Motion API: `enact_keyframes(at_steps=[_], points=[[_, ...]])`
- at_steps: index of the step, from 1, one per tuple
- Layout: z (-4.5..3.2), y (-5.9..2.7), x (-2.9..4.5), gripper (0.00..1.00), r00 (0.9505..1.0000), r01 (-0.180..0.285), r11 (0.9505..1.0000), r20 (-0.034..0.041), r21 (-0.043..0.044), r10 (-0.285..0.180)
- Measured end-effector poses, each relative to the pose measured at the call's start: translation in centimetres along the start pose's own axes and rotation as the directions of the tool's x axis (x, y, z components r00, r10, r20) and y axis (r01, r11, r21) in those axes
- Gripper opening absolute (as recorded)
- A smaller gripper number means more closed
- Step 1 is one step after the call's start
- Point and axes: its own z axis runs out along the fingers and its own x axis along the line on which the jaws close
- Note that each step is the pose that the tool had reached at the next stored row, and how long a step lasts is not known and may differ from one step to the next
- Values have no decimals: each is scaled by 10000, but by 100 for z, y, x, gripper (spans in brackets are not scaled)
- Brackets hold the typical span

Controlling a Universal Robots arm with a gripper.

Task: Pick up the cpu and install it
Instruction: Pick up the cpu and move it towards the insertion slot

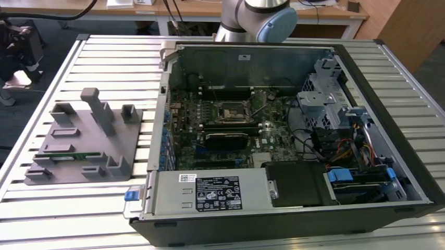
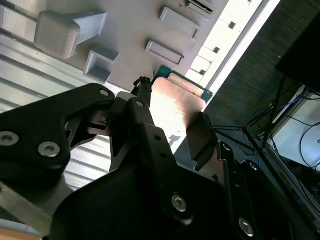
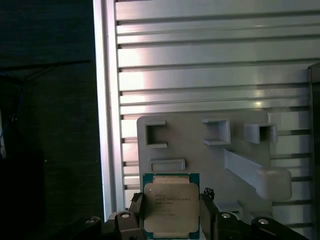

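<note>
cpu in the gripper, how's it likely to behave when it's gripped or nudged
The cpu looks like a thin rigid plate, so probably stiff and light. Its smooth metal top and the edge-only hold of the gripper suggest it could slip or twist. The coppery underside in the second wrist view seems a delicate contact face, probably easily damaged.

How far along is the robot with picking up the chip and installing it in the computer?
Done: the pickup looks finished. In hand: the gripper is shut on the chip in both wrist views, apparently raised above the grey tray. Left: the install; in the exterior view the socket in the computer looks unfilled.
</note>
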Motion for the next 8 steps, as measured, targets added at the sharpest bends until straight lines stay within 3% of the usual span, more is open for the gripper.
enact_keyframes(at_steps=[8], points=[[-60, 3, 1, 53, 10000, 0, 10000, 0, 6, 0]])
